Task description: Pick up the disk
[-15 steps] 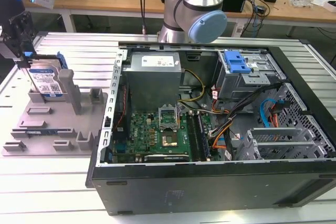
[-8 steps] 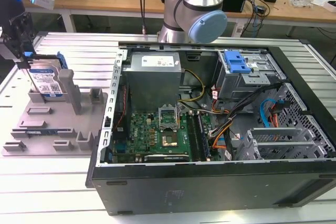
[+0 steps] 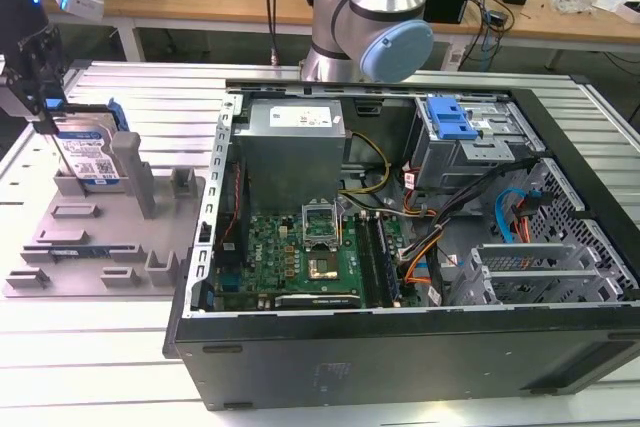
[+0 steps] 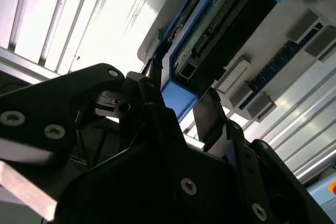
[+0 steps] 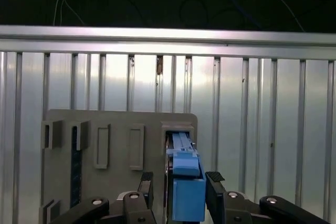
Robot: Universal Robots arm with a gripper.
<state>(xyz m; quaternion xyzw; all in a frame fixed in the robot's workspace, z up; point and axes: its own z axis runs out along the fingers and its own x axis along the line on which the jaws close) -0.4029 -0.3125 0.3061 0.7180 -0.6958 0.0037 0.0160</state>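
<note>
the disk (image 3: 90, 157) stands on edge in a slot of the grey fixture plate (image 3: 70, 239) on the tabletop (image 3: 90, 357), upper edge free, so the spread hand (image 5: 181, 184) straddles it without pinching yet.

Bright, even light from overhead fills the exterior view. The slatted metal bench (image 3: 120, 347) reads pale, close to washed out, and the grey fixture plate (image 3: 90, 247) throws only a thin, soft shadow at its edge. The computer case (image 3: 400, 367) is darker inside, and its near wall is almost black.

In the second wrist view the bench (image 4: 105, 24) burns out to white glare. Against it the gripper (image 4: 181, 98) is a dark, backlit mass with little detail, while the disk (image 4: 210, 30) keeps its blue.

In the first wrist view the bench (image 5: 262, 129) slats carry soft vertical sheen. The room beyond them is dim, nearly black.
</note>
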